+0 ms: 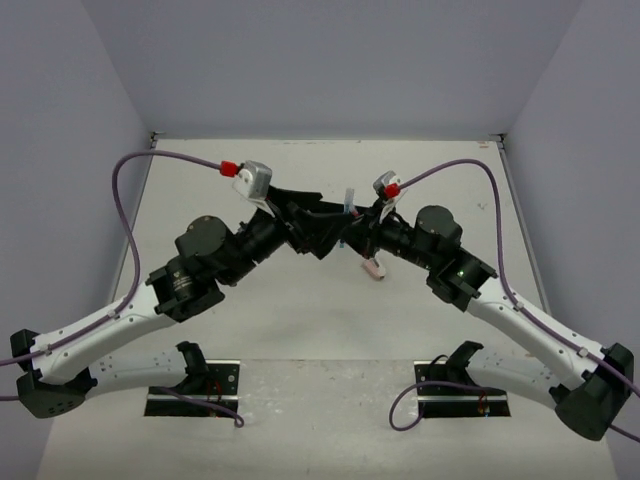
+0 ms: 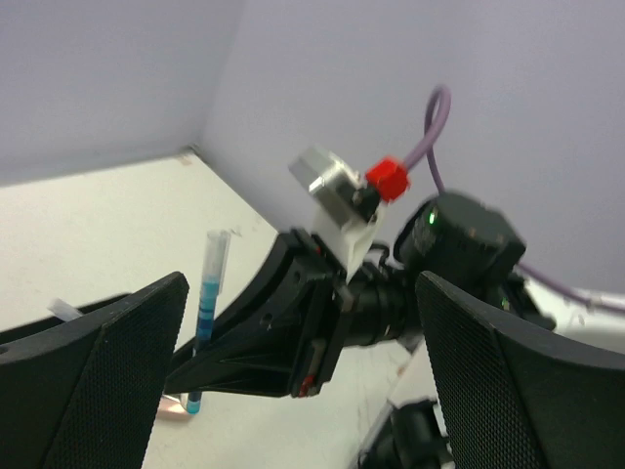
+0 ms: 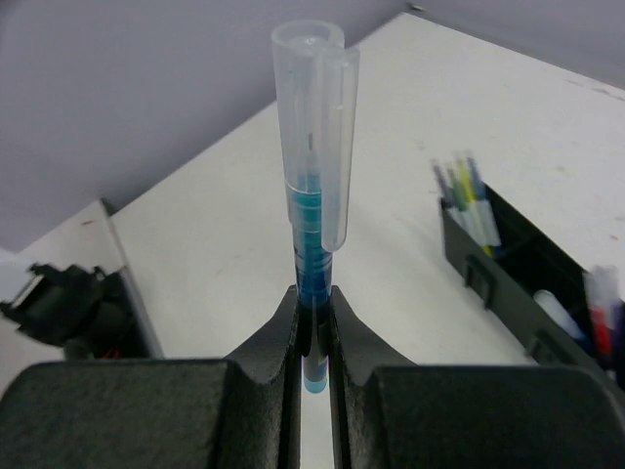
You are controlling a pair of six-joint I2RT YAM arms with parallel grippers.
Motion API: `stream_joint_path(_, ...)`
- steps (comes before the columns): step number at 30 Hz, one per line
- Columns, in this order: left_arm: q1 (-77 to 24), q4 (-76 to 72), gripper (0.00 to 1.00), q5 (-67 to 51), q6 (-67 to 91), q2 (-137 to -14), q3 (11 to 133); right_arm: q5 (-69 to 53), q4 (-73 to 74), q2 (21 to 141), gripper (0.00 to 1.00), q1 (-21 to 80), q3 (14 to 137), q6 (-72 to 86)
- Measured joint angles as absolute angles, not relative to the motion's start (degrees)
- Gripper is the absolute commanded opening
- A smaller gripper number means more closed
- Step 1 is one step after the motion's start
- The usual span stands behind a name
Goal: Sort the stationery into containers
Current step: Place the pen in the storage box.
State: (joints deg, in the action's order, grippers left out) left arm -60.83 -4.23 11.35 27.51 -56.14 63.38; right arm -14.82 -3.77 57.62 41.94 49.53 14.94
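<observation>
My right gripper (image 3: pixel 314 313) is shut on a blue pen (image 3: pixel 312 195) with a clear cap, which stands upright between its fingers. My left gripper (image 2: pixel 301 322) is wide open with nothing in it, and its fingers (image 2: pixel 88 381) stand on either side of the right gripper and pen (image 2: pixel 208 303). In the top view both grippers meet over the table's middle, left gripper (image 1: pixel 305 225) facing right gripper (image 1: pixel 352 232), with the pen (image 1: pixel 348 201) poking up. A pinkish stapler (image 1: pixel 374 268) lies on the table just below them. The black tray (image 3: pixel 508 269) holds several pens.
The white table is walled at the back and both sides. The arms' black base plates (image 1: pixel 192 388) sit at the near edge. Purple cables (image 1: pixel 160 157) arch over both arms. The tray is hidden under the arms in the top view.
</observation>
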Motion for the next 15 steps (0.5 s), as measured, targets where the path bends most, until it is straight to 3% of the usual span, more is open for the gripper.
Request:
stream_joint_path(7,-60.77,4.65,1.0,25.97,28.95,-52.32,67.37,-6.93,-5.67,68.6,0.0,32.28,49.11,9.6)
stream_joint_path(15,-60.77,8.08,1.0,25.8,28.84,-42.69,58.43,-5.13,-8.86,82.33,0.0,26.08,51.86,6.14)
